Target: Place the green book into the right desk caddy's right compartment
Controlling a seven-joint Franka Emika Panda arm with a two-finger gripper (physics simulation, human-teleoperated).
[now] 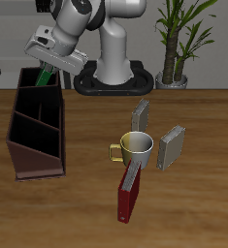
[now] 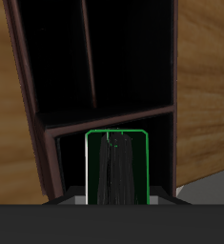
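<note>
Green book (image 2: pixel 115 170), pinched on edge in the hand (image 1: pixel 49 68), hangs over the back end of the right desk caddy (image 1: pixel 38 136), long axis pointing down into the compartment directly below.

You've got the green book (image 1: pixel 48 73) upright, slightly tilted, above the right desk caddy's (image 1: pixel 33 136) back end compartment, near its rim. Caddy: long dark brown box w/ dividers, on the table.
</note>
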